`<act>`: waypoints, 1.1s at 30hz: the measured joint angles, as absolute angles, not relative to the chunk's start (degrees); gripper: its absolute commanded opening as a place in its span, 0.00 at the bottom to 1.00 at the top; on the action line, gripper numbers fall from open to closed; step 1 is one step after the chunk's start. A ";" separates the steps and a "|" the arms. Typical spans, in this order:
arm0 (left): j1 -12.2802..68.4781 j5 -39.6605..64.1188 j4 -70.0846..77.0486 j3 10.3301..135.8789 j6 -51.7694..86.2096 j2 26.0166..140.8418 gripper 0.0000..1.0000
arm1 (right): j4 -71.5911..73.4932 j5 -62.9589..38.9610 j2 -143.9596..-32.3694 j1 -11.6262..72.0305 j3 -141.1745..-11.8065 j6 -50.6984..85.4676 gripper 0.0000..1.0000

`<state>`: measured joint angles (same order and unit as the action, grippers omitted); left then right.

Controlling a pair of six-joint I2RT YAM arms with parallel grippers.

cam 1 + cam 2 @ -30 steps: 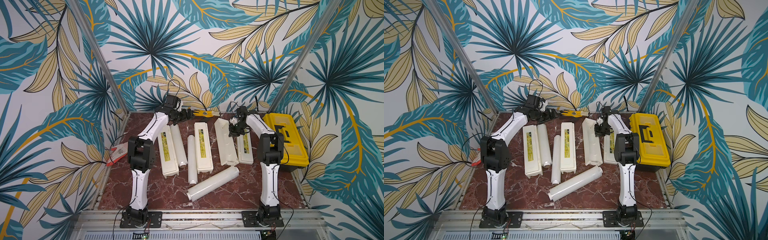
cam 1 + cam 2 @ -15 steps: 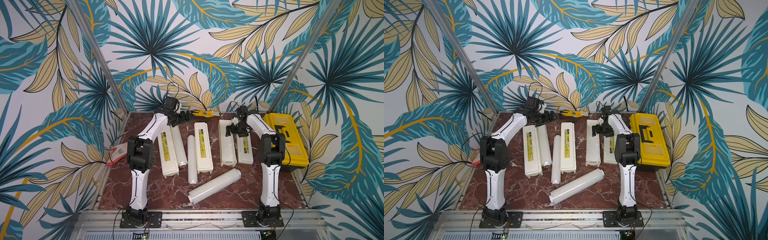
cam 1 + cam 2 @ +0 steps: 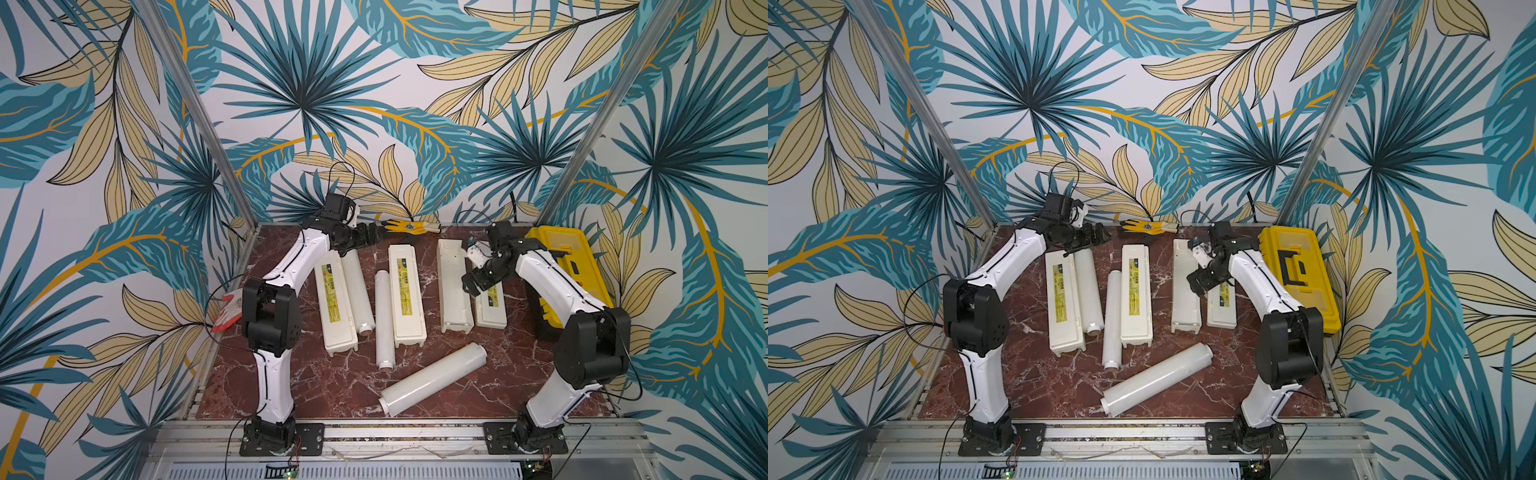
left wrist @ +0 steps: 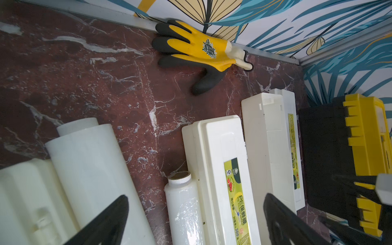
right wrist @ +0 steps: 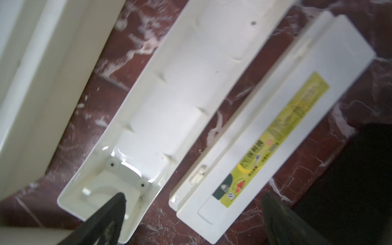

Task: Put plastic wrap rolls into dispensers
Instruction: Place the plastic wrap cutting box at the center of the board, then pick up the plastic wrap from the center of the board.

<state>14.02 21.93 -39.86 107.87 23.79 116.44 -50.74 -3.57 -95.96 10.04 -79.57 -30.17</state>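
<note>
Barely starting | leaving three translucent-white cylindrical plastic wrap rolls (image 3: 434, 378) lying loose on red marble worktop (image 3: 332, 382) beside long cream rectangular plastic dispensers (image 3: 406, 299) | showing one open dispenser (image 3: 452, 286) sitting empty | holding left pincer (image 4: 196, 198), right pincer (image 5: 193, 198) spread wide, gripping nothing

Three translucent-white rolls (image 3: 432, 380) loose beside three cream dispensers (image 3: 407, 299), two shut, one open and empty.
</note>
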 measured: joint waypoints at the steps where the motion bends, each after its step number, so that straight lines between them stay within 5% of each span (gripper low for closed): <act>1: 13.96 22.33 -39.88 107.79 23.53 116.46 0.99 | -51.07 -4.32 -94.17 11.53 -76.77 -32.73 0.99; 15: 12.80 29.12 -39.92 103.83 20.12 116.46 0.99 | -58.35 -15.84 -65.32 24.82 -51.94 -60.90 0.99; 33: 12.75 28.60 -39.92 98.85 19.84 114.74 0.99 | -42.72 -11.60 -74.96 35.46 -43.70 -66.87 0.99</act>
<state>12.75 28.60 -39.92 98.85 19.84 114.74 -42.72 -11.60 -74.96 35.46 -43.70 -66.87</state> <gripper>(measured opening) 0.995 0.992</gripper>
